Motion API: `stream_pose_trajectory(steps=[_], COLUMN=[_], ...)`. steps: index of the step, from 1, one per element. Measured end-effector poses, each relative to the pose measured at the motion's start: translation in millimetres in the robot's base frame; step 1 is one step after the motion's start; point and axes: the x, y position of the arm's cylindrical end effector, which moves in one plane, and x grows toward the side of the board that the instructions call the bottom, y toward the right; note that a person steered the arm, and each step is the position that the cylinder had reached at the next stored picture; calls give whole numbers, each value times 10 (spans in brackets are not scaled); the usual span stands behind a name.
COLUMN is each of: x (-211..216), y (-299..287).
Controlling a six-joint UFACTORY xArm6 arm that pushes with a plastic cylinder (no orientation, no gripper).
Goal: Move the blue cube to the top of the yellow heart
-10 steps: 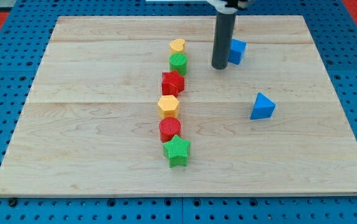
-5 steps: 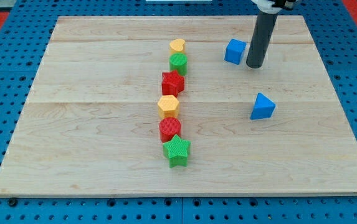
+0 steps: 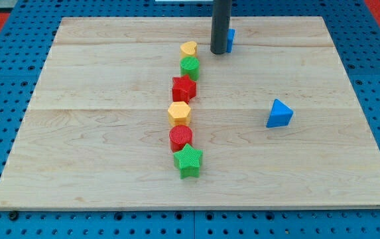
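The blue cube point(image 3: 231, 39) lies near the view's top, mostly hidden behind my rod; only its right edge shows. My tip point(image 3: 218, 52) stands just left of the cube, touching or nearly touching it. The yellow heart point(image 3: 188, 48) is to the left of the tip, at the top end of a column of blocks. A small gap separates the tip from the heart.
Below the yellow heart run a green cylinder point(image 3: 190, 67), a red star point(image 3: 184, 87), a yellow hexagon point(image 3: 179, 113), a red cylinder point(image 3: 181, 138) and a green star point(image 3: 189, 161). A blue triangle point(image 3: 279, 114) sits at the view's right. The wooden board point(image 3: 97, 133) lies on a blue pegboard.
My tip went from the cube's left to its right, then back left and up. The blue cube has shifted up and to the left, closer to the yellow heart.
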Motion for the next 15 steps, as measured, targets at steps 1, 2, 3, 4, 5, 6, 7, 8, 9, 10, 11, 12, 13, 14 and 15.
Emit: stream_pose_trajectory(steps=[1,2,3,4,5,6,7,8,9,10,11,12,13,14,15], x=[239,384,168,85,-77,-88,-182,-184,-184,-184,-166,-144,-144,-144,-144], y=[370,694,717,580,548,529,529,527,486,359,195,39,-98,-234,-347])
